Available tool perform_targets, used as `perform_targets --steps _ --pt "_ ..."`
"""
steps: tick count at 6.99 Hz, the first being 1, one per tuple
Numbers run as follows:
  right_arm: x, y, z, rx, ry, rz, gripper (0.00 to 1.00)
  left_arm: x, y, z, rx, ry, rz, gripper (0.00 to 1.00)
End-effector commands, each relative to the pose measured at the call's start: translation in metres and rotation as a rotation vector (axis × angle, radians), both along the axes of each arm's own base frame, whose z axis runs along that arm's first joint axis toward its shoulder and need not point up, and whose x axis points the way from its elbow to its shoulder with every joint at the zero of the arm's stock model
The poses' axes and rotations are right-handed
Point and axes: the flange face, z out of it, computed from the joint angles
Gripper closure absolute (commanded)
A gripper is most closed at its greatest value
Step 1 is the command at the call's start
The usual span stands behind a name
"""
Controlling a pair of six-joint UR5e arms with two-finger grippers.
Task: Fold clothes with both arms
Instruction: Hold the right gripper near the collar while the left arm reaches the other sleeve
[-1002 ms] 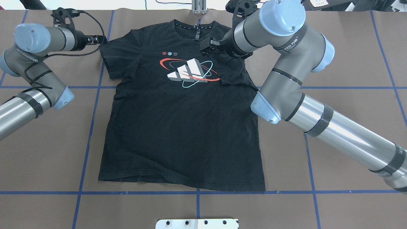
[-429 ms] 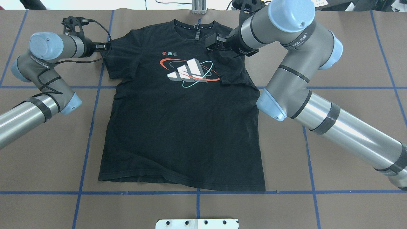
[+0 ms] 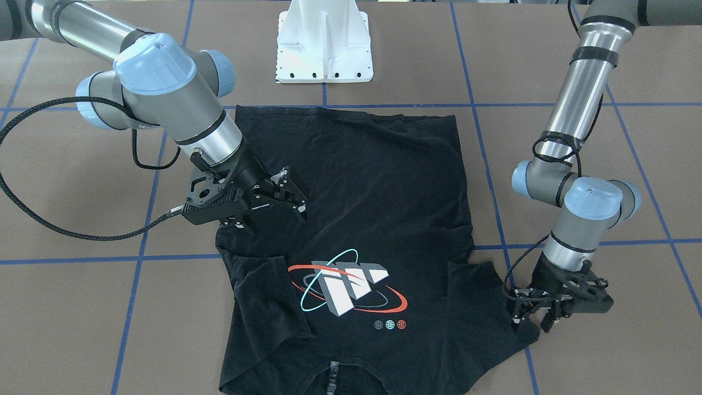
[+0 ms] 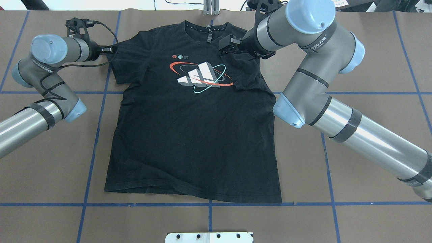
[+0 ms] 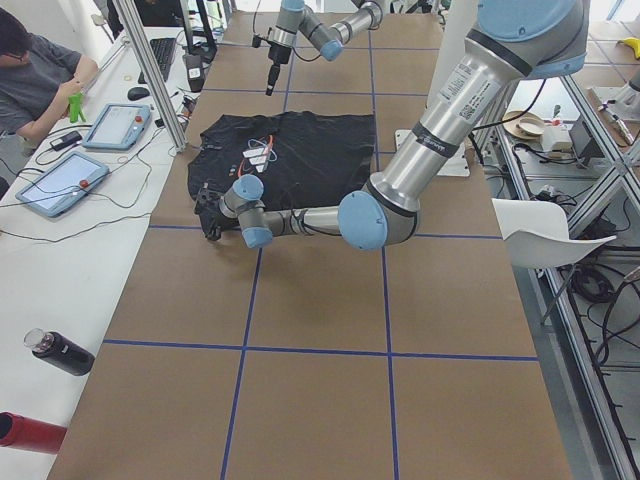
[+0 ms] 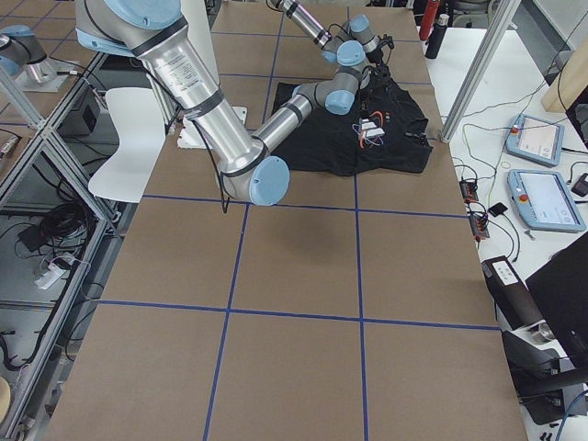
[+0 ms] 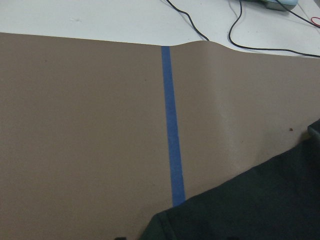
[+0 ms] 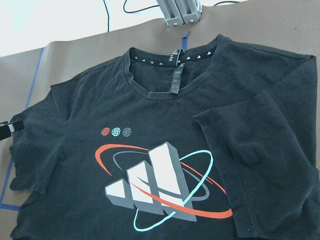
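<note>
- Overhead exterior view: the left gripper (image 4: 113,49) is recorded closer to the left sleeve (image 4: 126,64) than a second ago, now at its outer edge. Fingers are spread, with nothing pinched.
- The right gripper (image 4: 223,45), spread and empty, is drawn back slightly from the right sleeve (image 4: 248,72), which is folded onto the chest.
- The black T-shirt (image 4: 189,135) is laid flat, print up, on the brown table (image 4: 388,67).
- The left-sleeve fold is judged to be next.

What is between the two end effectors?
In the overhead view, the black T-shirt lies between the left end effector and the right end effector: its upper chest, with three small dots.
</note>
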Motion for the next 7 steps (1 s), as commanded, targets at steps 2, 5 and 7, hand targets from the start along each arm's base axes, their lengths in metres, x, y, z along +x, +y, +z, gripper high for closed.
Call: perform_targets --steps 2,5,7 --pt "0.0018 -0.0013 0.0005 0.003 0.001 0.002 0.00 -0.0012 -0.0021 -0.0028 0.002 0.002 -0.002 0.40" --pt "0.0019 -0.0012 0.0026 0.002 0.003 0.001 0.00 0.0001 -0.0038 -0.0076 0.007 0.006 -0.002 0.48" --pt "0.0019 -0.0012 0.0026 0.002 0.003 0.001 0.00 0.0004 -0.0042 -0.0088 0.007 0.008 -0.002 0.66"
